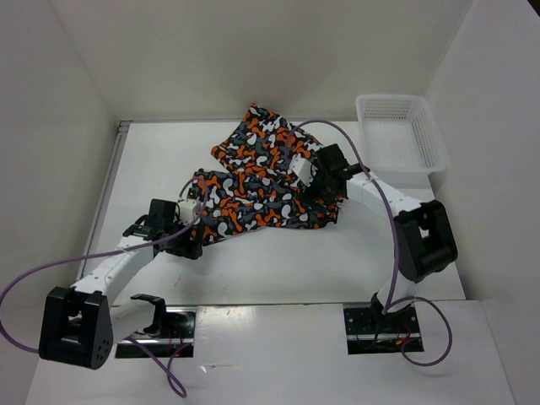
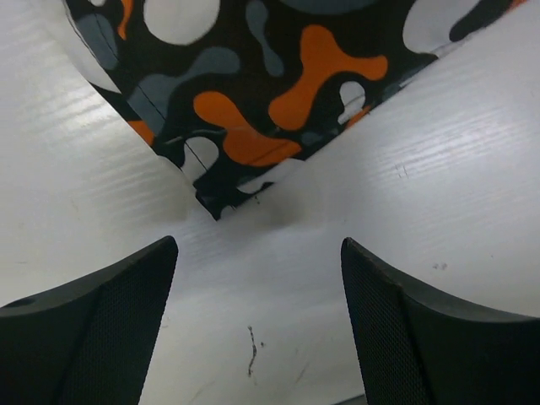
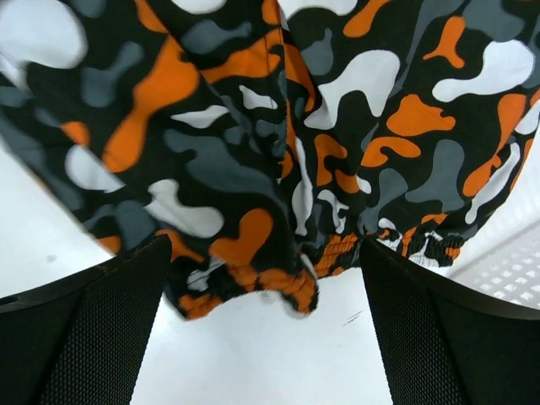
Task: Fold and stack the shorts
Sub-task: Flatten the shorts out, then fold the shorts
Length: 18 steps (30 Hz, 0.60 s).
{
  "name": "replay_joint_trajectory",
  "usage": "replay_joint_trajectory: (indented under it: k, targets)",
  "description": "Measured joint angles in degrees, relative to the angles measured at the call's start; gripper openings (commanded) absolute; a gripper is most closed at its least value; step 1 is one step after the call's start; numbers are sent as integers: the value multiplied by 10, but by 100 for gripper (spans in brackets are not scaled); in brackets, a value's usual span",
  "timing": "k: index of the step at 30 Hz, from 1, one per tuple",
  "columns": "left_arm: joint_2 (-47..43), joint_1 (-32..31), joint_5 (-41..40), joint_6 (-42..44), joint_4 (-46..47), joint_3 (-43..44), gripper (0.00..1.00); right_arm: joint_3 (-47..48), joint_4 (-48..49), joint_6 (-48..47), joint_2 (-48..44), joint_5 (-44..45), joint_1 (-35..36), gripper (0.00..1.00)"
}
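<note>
Lying: shorts (image 1: pixel 261 181) spread on table (image 1: pixel 278 261)
Left claw (image 2: pixel 257 253): apart, empty, beside shorts' corner
Right claw (image 3: pixel 266 245): apart, empty, over shorts' edge

shorts (image 1: pixel 261 181) | orange-black-grey-white camo | lying spread, rumpled | table centre

Left arm (image 1: pixel 114 272) and right arm (image 1: pixel 390 196), white and black
Blocky black joints, purple cables (image 1: pixel 59 261), mesh-textured black fingers (image 2: pixel 93 337).
</note>
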Motion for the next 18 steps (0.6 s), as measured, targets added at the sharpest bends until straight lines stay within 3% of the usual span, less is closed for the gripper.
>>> replay_joint_trajectory:
  k: [6, 16, 18]
  targets:
    - [24, 0, -31, 0, 69, -26, 67, -1, 30, -28, 41, 36, -3, 96]
    - [37, -1, -40, 0, 113, -40, 68, -1, 54, -66, 43, 74, -49, 96]
    - [43, -5, -42, 0, 126, -40, 68, -1, 55, -68, 43, 77, -50, 92]
